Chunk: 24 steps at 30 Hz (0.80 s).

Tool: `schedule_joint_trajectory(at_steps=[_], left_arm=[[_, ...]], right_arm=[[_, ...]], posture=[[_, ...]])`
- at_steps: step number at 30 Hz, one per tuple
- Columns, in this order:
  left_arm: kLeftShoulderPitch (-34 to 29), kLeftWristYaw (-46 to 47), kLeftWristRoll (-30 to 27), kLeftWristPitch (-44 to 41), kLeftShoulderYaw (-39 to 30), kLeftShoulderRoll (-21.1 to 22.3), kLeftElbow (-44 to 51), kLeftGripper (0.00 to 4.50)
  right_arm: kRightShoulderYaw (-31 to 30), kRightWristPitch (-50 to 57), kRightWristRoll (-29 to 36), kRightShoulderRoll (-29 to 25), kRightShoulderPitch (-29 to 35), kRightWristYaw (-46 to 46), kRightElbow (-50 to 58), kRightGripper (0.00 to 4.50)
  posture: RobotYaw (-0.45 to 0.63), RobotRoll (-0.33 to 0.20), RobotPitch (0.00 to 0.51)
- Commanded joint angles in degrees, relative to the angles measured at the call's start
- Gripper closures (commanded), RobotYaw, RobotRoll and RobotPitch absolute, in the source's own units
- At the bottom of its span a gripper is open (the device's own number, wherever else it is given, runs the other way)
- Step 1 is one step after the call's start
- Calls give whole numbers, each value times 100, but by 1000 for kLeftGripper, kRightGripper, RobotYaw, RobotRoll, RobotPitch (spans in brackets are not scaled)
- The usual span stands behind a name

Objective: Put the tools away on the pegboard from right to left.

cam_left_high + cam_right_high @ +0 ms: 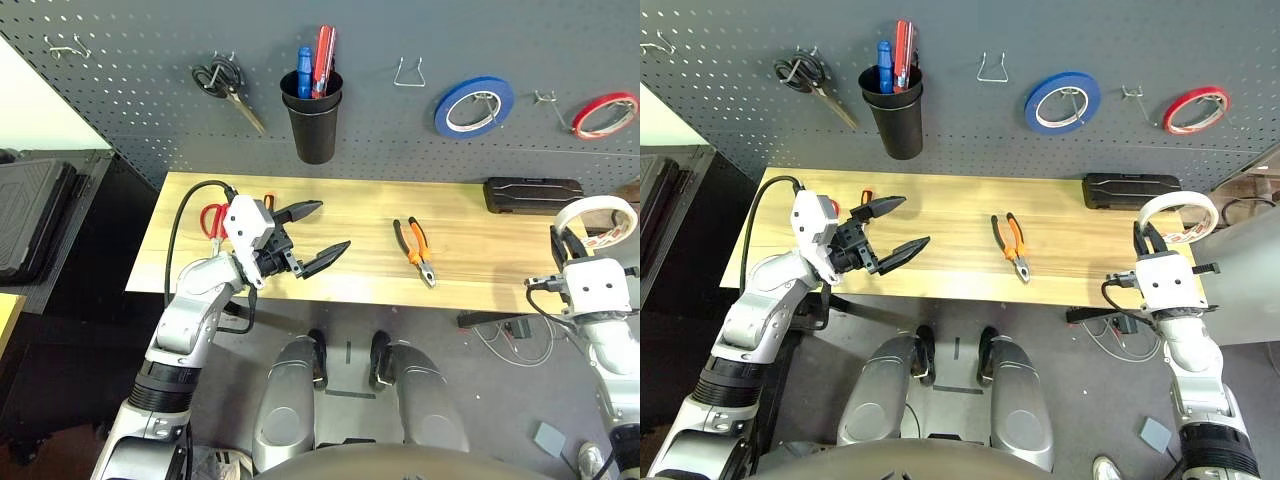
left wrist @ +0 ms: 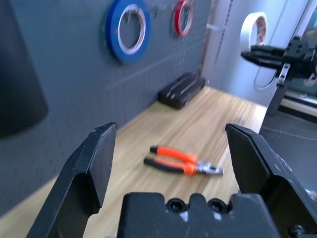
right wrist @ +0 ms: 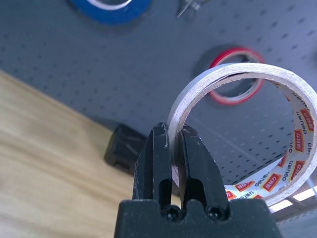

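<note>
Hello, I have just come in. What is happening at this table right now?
The robot is putting tools on the dark grey perforated pegboard. Its right pincer is shut on the wall of a white tape roll, held up at the right end of the wooden table. Its left pincer is open and empty above the table. The orange-and-black-handled pliers and the red-handled scissors lie on the table.

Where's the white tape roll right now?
The white tape roll is clamped by its wall in the right gripper, held up off the table's right end, just right of the black case and below the red tape roll on the pegboard.
</note>
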<state>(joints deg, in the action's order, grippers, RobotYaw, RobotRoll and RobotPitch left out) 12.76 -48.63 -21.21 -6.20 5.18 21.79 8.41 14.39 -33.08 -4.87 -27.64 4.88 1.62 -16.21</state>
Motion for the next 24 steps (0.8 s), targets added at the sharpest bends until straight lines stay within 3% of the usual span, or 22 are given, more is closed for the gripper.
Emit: schedule_joint_trajectory(at_steps=[1, 14, 24], left_arm=[[40, -61, -230, -87, 32, -110, 195, 0], [77, 114, -508, -263, 36, -395, 482, 0], [83, 195, -448, -319, 88, -403, 570, 0]], right_arm=[[145, -50, 60, 8, -74, -59, 118, 4464], [-114, -3, 241, -91, -1231, 429, -241, 4464], [-356, 437, 161, -249, -2652, 873, -1733, 4464]], posture=[[5, 0, 150], [13, 0, 150], [42, 0, 163]])
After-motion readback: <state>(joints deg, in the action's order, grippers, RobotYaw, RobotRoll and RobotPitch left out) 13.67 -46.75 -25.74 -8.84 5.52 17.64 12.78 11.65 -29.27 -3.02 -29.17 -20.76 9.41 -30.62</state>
